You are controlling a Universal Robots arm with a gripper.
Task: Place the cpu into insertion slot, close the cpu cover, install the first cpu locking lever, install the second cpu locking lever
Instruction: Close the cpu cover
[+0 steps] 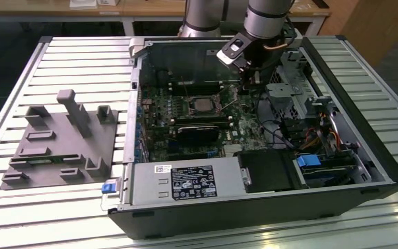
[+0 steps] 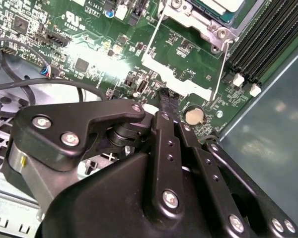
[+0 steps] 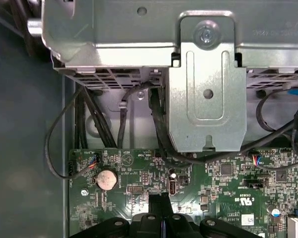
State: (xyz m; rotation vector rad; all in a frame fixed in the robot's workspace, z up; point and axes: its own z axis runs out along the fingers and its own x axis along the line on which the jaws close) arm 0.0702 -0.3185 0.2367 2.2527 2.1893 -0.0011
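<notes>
- Computer case (image 1: pixel 382 171) lies open on a slatted worktop (image 1: pixel 81 57). A grey fixture tray (image 1: pixel 47 150) sits apart from it, towards the exterior view's left.
- The cpu (image 1: pixel 200 104) is seated flat in the insertion slot (image 1: pixel 185 110) near the middle of the motherboard (image 1: pixel 159 140). In the second wrist view a corner of its pale top shows inside the slot's metal rim.
- The cpu cover (image 2: pixel 179 82) is not down. In the second wrist view it stands raised off the slot, with green board showing through its cut-out centre and its broad free edge towards the arm.
- The gripper (image 1: pixel 250 78) hangs over the board beside the slot, on the exterior view's right of it.
- The fingers (image 3: pixel 156 210) are drawn together with only a thin seam between them, and nothing is seen held.
- In the second wrist view the tips sit just at the cover's free edge. Whether they touch it cannot be told.
- A coin cell (image 3: pixel 107 178) lies on the board near the tips.
- Black cables (image 3: pixel 54 134) run from a metal drive bracket (image 3: pixel 208 89) down to the board edge.
</notes>
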